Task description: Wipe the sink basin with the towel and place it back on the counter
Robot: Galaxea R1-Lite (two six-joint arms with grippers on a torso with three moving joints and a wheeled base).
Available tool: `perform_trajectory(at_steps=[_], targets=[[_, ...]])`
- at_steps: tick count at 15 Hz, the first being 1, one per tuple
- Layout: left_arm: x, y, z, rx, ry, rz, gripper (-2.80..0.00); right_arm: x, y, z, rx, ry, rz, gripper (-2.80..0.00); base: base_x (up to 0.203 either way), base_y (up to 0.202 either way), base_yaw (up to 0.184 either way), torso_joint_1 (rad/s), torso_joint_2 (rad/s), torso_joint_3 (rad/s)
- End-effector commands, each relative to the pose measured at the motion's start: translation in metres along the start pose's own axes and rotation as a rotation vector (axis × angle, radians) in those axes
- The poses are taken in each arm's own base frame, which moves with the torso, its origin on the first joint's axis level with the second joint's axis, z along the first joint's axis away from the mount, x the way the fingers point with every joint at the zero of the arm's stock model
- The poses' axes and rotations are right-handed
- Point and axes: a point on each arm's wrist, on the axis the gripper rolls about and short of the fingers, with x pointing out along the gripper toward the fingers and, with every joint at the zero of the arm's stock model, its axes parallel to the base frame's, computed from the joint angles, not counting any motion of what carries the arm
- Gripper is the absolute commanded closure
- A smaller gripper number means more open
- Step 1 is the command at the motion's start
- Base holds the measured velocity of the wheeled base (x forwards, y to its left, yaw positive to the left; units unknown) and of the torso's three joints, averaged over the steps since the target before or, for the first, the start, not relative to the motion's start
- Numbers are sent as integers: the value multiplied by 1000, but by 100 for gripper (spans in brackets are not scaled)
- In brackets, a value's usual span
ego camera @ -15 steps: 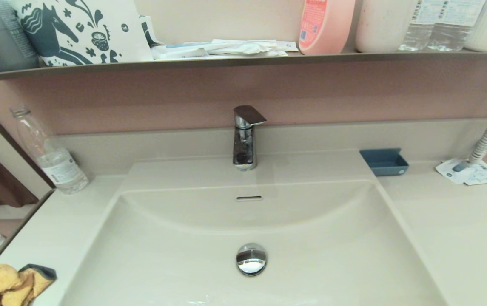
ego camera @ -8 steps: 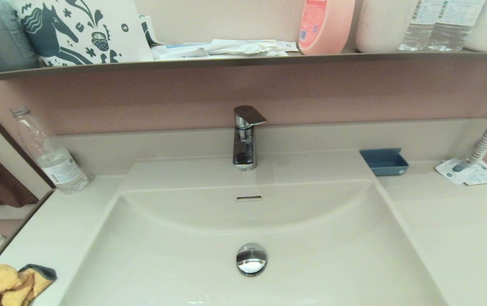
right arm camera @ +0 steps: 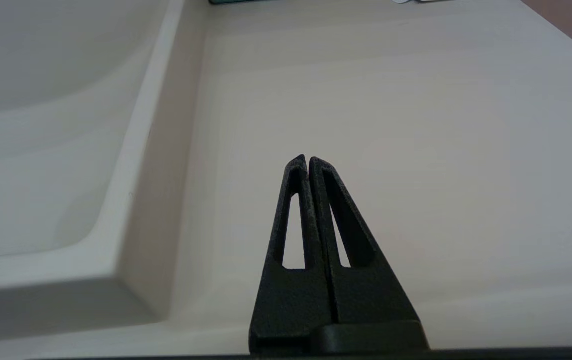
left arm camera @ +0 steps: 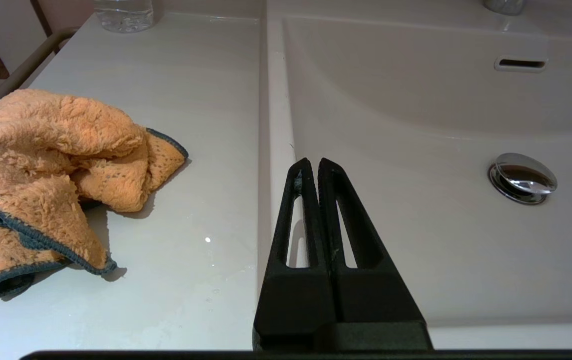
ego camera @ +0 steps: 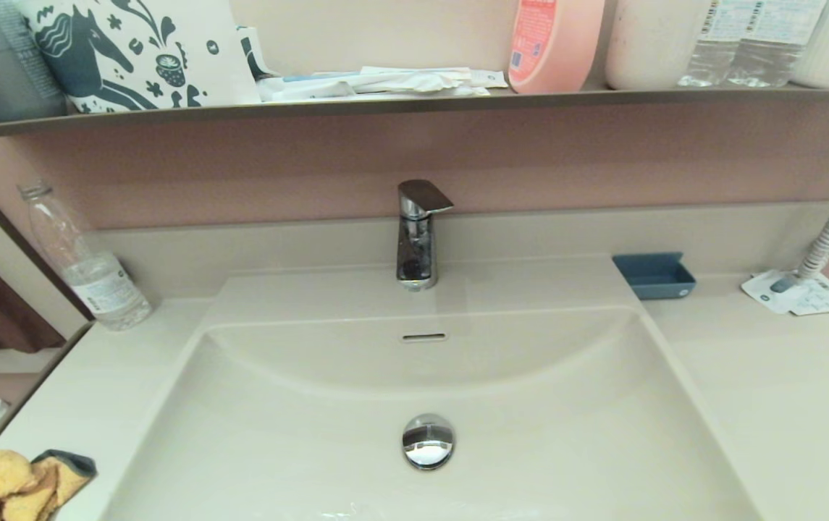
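Getting ready to pick up the towel [left arm camera: 61,175] from the left side of the counter [left arm camera: 206,100].

Start at the left: the fluffy orange towel lies in a crumpled heap on the counter, near its front edge, apart from the sink basin [ego camera: 414,391] and not held by anything. Your left gripper [left arm camera: 310,162] hangs just above the basin's left rim, close to the towel, with its jaws pressed together and nothing between them. You will need to spread them wide first, then come down over the tall middle of the heap, so you grab a thick fold and not just the thin grey-blue edge. Over at the right, your right gripper [right arm camera: 305,159] waits above the bare counter, jaws pressed together too. Let it rest there.
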Motion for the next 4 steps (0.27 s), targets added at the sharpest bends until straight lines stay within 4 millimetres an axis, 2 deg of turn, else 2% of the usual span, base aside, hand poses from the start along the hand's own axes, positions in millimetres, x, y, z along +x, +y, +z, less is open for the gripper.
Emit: perform_trajectory(at_steps=[1, 4], targets=[[0, 0, 0, -1, 0, 0, 0, 0, 0, 0, 0, 0, 0, 0, 0, 0, 0, 0, 0, 0], [0, 0, 0, -1, 0, 0, 0, 0, 0, 0, 0, 0, 0, 0, 0, 0, 0, 0, 0, 0]])
